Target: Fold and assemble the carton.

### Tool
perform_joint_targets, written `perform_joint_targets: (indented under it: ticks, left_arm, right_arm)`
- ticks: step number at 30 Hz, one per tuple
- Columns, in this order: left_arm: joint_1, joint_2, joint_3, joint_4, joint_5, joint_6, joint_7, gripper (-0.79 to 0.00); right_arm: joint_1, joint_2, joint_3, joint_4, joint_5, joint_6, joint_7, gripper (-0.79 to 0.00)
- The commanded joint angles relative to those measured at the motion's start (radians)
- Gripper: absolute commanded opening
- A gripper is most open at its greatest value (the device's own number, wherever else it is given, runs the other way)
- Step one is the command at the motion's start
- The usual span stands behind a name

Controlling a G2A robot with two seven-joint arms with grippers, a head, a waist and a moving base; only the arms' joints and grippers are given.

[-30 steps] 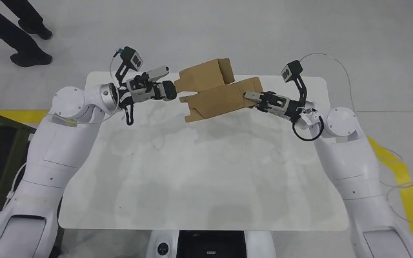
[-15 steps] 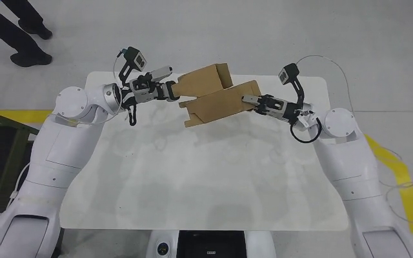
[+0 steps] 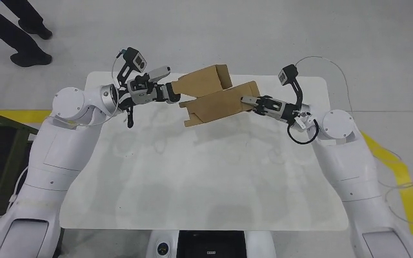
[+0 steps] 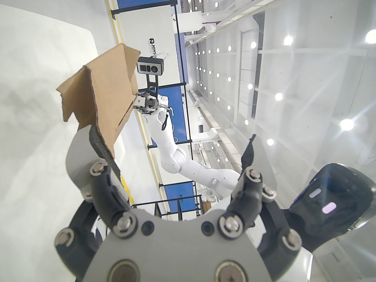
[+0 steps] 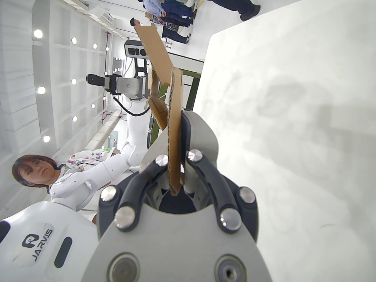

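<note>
Large test hall: high lamp-lit ceiling (image 4: 293, 68), yellow floor stripe (image 3: 16, 116).

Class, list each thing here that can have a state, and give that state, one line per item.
carton: partly folded, flaps loose, held above the table.
left end effector: open, one finger against the carton's edge.
right end effector: shut on a carton panel.

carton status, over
Right gripper shut on carton end. Left gripper open at the other end. Carton part-folded, off the table.
</note>
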State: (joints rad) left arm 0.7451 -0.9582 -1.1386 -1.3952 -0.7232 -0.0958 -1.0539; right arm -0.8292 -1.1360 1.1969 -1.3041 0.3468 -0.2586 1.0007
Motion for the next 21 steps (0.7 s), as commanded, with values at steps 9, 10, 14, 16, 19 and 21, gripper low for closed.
perform_joint_targets:
  ticks: [9, 10, 14, 16, 19, 21]
  left_arm:
    - [-0.010, -0.014, 0.015, 0.018, 0.022, 0.009, 0.045, -0.025]
    - [-0.010, -0.015, 0.015, 0.019, 0.024, 0.013, 0.054, -0.077]
    - [-0.008, -0.018, 0.012, 0.028, 0.032, 0.026, 0.076, -0.212]
    - [-0.008, -0.019, 0.011, 0.030, 0.033, 0.031, 0.079, -0.252]
    - [-0.007, -0.021, 0.009, 0.033, 0.031, 0.040, 0.080, -0.354]
    - [-0.007, -0.022, 0.009, 0.035, 0.036, 0.045, 0.079, -0.400]
  right_arm:
    - [-0.007, -0.003, -0.013, -0.013, 0.011, -0.005, -0.019, -0.785]
    - [-0.009, -0.003, -0.013, -0.015, 0.012, -0.005, -0.020, -0.785]
    - [-0.014, -0.004, -0.016, -0.020, 0.014, -0.005, -0.022, -0.785]
    - [-0.013, -0.004, -0.019, -0.021, 0.013, -0.004, -0.022, -0.785]
    - [-0.010, -0.005, -0.023, -0.018, 0.013, -0.006, -0.022, -0.785]
    - [-0.007, -0.006, -0.025, -0.015, 0.013, -0.008, -0.023, -0.785]
